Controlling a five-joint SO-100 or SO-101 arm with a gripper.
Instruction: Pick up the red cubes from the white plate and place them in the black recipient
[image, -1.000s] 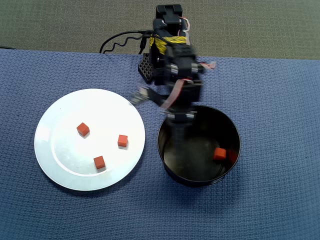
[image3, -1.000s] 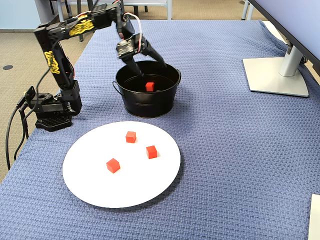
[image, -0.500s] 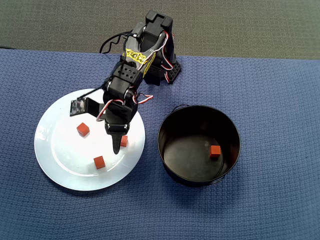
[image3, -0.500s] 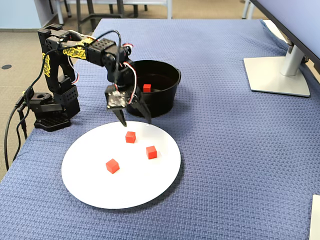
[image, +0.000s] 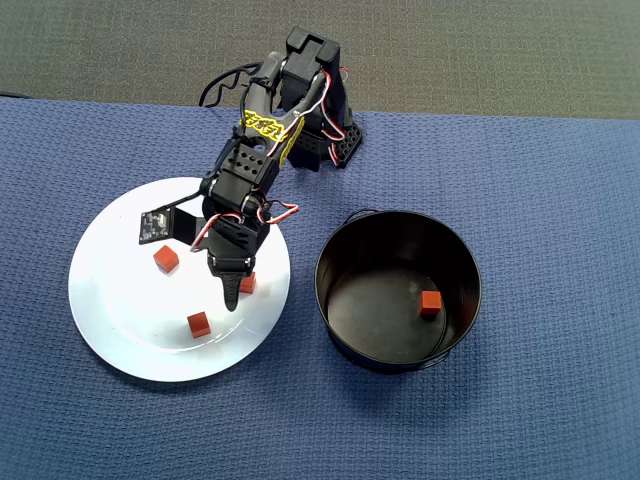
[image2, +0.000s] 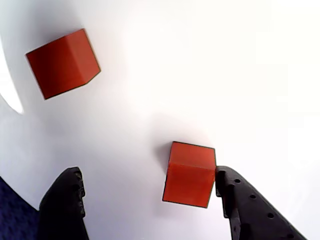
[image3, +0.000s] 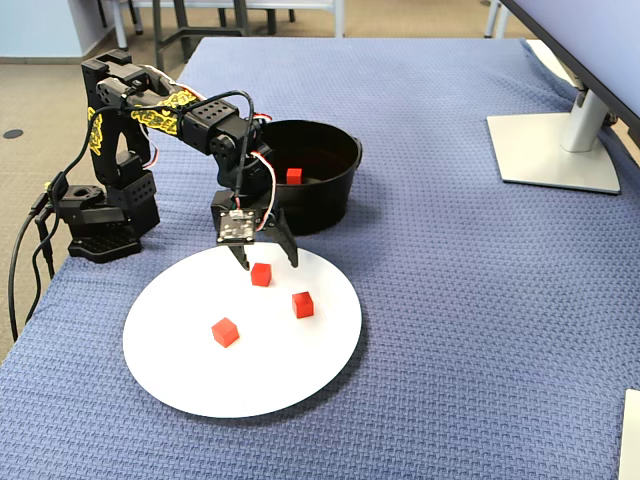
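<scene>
Tool (image2: 150, 200) spread open, low over the white plate (image3: 300, 385). Target red cube (image2: 189, 174) sits between the fingers but off-centre: in the wrist view it touches the right finger (image2: 240, 205), with a wide gap to the left one. Two more cubes are on the plate; one is already in the black recipient (image: 340, 330). Looks like closing now will push the cube sideways before it clamps.
</scene>
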